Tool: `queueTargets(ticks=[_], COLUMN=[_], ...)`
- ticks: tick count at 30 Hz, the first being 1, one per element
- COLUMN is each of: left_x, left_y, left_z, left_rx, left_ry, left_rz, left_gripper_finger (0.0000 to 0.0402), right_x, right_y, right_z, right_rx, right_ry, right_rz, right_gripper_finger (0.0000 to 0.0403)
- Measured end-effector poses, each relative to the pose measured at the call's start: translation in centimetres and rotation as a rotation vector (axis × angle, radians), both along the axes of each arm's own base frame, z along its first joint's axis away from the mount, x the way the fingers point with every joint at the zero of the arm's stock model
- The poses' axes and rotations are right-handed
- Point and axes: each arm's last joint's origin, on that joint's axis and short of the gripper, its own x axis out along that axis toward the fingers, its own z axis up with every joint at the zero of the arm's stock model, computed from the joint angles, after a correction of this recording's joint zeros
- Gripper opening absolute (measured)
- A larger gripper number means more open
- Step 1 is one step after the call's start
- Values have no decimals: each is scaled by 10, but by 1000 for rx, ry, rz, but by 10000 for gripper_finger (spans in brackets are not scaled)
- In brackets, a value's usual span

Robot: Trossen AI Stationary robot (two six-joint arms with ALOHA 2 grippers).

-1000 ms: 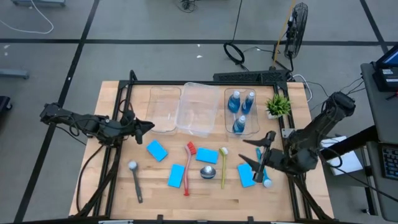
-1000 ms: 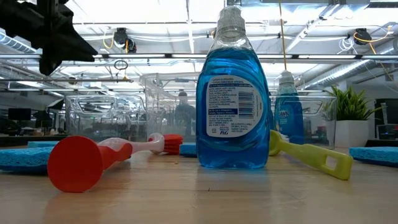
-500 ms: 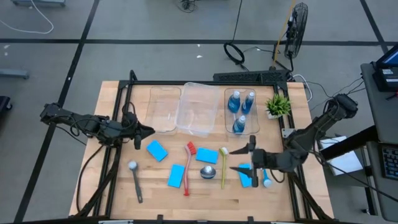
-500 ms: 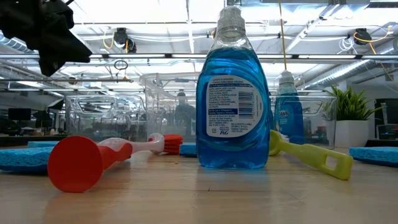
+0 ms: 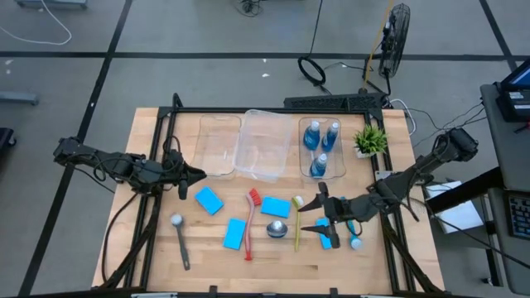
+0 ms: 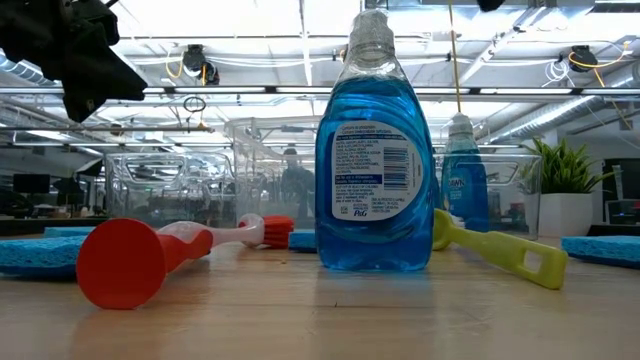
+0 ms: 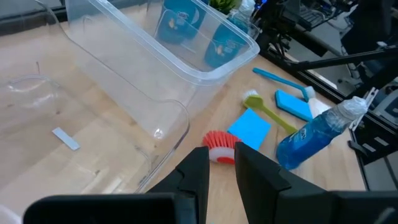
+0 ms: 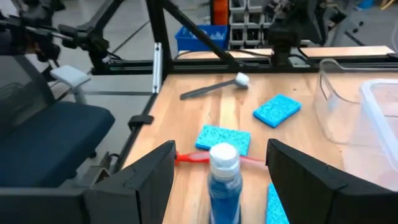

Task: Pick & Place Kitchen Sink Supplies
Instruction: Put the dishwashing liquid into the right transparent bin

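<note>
Three bottles sit in the right bin; on the surface remain one standing bottle at centre, four sponges, and red, yellow-green, grey and blue brushes. Right tool has its fingers wide open and empty, lined up on the bottle from its 3 o'clock with a clear gap between; left tool is parked at 9 o'clock by the left bin, fingers nearly together, holding nothing. The yellow-green brush lies just at the bottle's 3 o'clock, right in the approach, with a sponge at 12 and the red brush at 9; the 6 o'clock surface edge is open.
</note>
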Motion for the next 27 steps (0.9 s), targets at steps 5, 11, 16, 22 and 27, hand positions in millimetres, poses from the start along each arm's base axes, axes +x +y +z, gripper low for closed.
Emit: queueTargets(ticks=[5,11,16,22,27], left_x=[0,0,0,0,0], left_y=[0,0,0,0,0], left_z=[0,0,-1,-1,-1], left_rx=[3,27,29,29,28], left_ry=[2,9,12,12,11], left_rz=[-1,-9,-9,-8,-7], left_gripper_finger=[77,77,77,77,77], right_x=[10,22,34,45,56], right_y=[-2,-2,2,2,0], right_z=[-10,-20,-27,-41,-51], right_rx=[-9,-20,-23,-38,-60], right_ry=[33,46,10,24,19], right_rz=[-6,-27,-21,-42,-59], right_gripper_finger=[238,238,238,238,238])
